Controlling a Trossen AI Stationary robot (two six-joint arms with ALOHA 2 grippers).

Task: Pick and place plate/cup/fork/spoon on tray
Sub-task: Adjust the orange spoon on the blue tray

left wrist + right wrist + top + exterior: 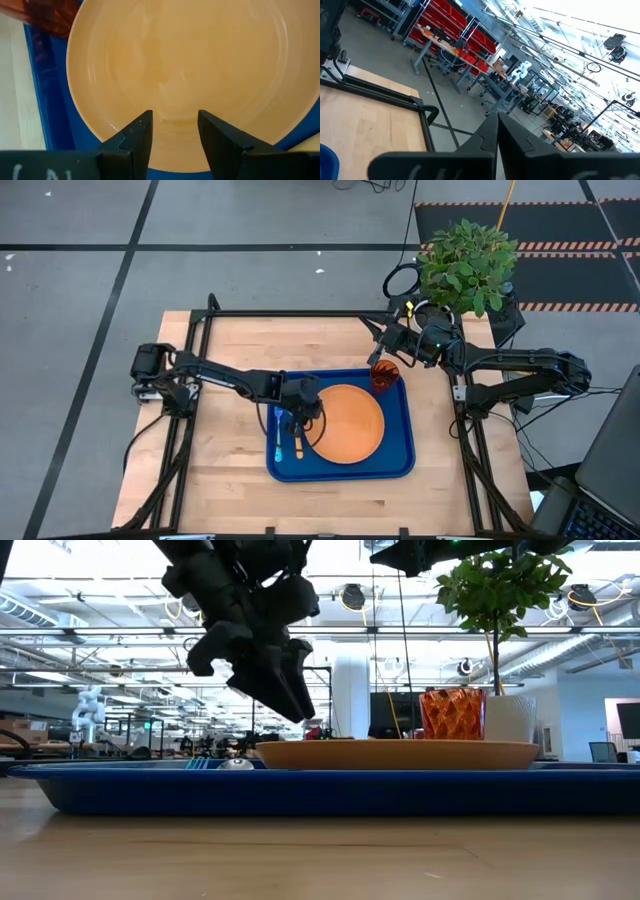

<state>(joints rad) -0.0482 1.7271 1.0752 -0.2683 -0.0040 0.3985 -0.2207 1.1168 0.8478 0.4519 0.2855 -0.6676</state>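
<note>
Overhead arrangement with all four task items on the blue tray (340,470). The orange plate (347,423) lies flat in the tray's middle and right; the orange-red cup (386,376) stands upright in the far right corner, just beside the plate's rim; the light-blue fork (277,432) and the orange-handled spoon (297,442) lie side by side along the left wall.

The left gripper (303,412) hangs above the plate's left edge, jaws released and holding nothing; its wrist view shows two parted fingers (137,140) over bare plate (185,60). The right gripper (380,332) is raised beyond the tray's far right corner, near the potted plant (466,262), jaws clenched on nothing, as its wrist view confirms (496,131).

The placing appears complete, so the step in hand is judged to be withdrawal. Done well, the left arm rises straight up before swinging left, since the cutlery lies directly below and beside it and the plate's rim is close under the fingertips. Open table lies left of and nearer than the tray. The right arm has less room: the cup is near on one side, foliage on the other.
</note>
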